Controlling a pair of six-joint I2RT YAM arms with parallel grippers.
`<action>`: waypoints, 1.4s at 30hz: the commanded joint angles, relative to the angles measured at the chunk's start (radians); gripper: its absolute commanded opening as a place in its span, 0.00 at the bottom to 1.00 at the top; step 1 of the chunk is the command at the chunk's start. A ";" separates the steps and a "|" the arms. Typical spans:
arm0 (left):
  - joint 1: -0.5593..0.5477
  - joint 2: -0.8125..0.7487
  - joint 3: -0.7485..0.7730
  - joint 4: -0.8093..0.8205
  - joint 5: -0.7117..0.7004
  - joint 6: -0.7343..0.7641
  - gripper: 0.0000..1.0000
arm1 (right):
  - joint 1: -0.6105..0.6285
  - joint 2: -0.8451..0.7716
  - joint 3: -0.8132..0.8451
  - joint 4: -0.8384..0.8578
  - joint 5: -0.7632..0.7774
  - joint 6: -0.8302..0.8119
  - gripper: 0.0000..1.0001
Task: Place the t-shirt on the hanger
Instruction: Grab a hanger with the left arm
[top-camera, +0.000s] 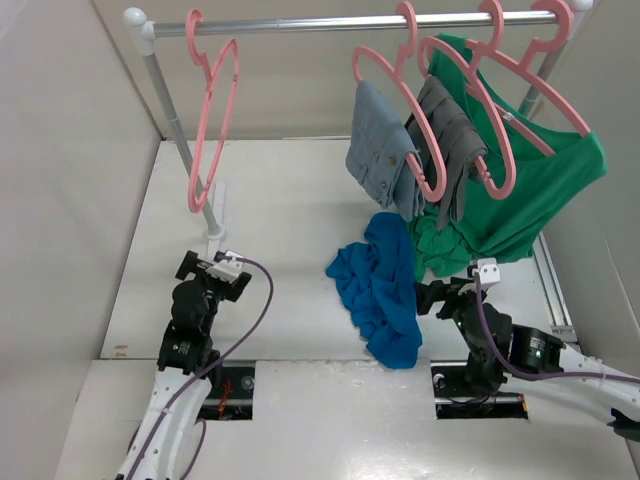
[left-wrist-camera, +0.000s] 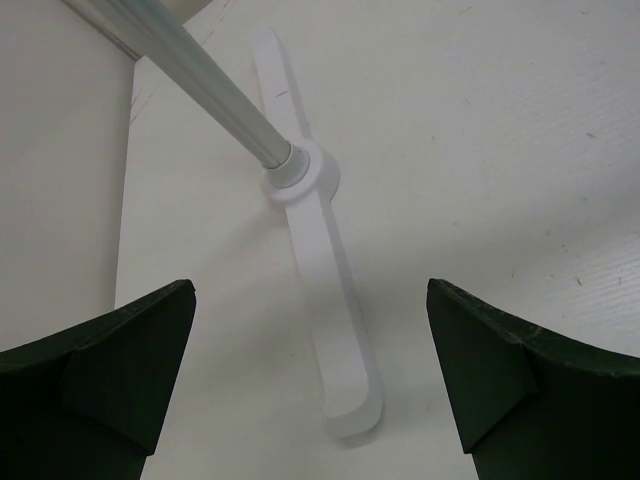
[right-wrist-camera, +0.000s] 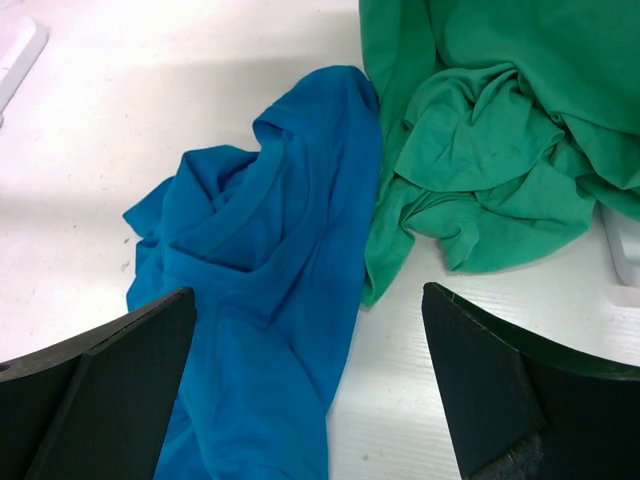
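T-shirt question: why is the blue one lying in a heap on the table while you've got both arms parked low? (poster A)

Big to small, then. It's on the table simply because nothing is gripping it. It's crumpled near the middle, and its right edge touches the bunched hem of the green shirt, which hangs from the rack and pools onto the table. The grey garments hang just left of the green one on the same rail. The hanger you want is the bare pink one, alone at the left end of the rail and well apart from the cloth.

My guess is that split explains your arms. The right gripper sits just beside the heap, and the left gripper is down by the rack's post, under the hanger. Jaws on both are spread wide with nothing in them. (poster B)

What do the wrist cams add? (poster A)

The right wrist gives you the folds: something like a collar band in the blue, plus the line where blue meets green, so you could easily pinch the wrong shirt. The left wrist only shows the rack's foot and post, no cloth and no hanger. Only the overhead view shows you the hanger at all. (poster B)
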 joint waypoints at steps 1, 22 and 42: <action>0.004 -0.018 0.024 0.042 -0.045 -0.053 1.00 | 0.004 0.011 0.005 0.007 0.020 0.016 0.99; 0.004 -0.159 0.573 -0.538 0.134 0.043 0.78 | 0.004 0.048 0.014 0.028 -0.032 -0.004 0.99; 0.018 0.162 1.352 -0.682 0.382 -0.383 0.83 | -0.054 0.614 0.165 0.183 -0.237 -0.050 0.99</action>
